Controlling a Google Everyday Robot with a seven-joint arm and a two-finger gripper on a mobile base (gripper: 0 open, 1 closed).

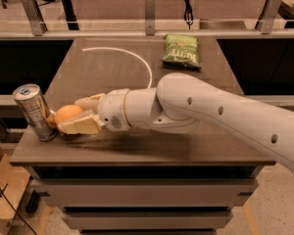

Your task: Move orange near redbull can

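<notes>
Dark brown wood is forming the top of the table [137,153], with a metal railing running behind it. Near the table's front left corner, the small round smooth-skinned orange [67,114] is low down at the surface. I cannot tell whether it is resting on the wood or hanging just above it. The cream-coloured two-fingered claw [72,115] is releasing it, the fingers spreading apart, so the opening is wider than the fruit.

Just to the orange's left, the tall slim silver-grey metal redbull can [34,112] is standing upright. The two are looking as good as touching low down, though a thin gap may be hiding there.

By my reading, the carry is finishing and the placing step is now in hand. A gentle release is already under way, letting the fingers spread without nudging the can over, and the next move is calling for a straight pull-back of the smooth white robot arm [210,111].

As for containers, the can is showing a pull-tab top, and its contents are staying hidden. Well apart, at the table's far edge, a green crisp bag [181,50] is lying flat and looking sealed. A thin white curved cord [132,58] is arcing beside it.
</notes>
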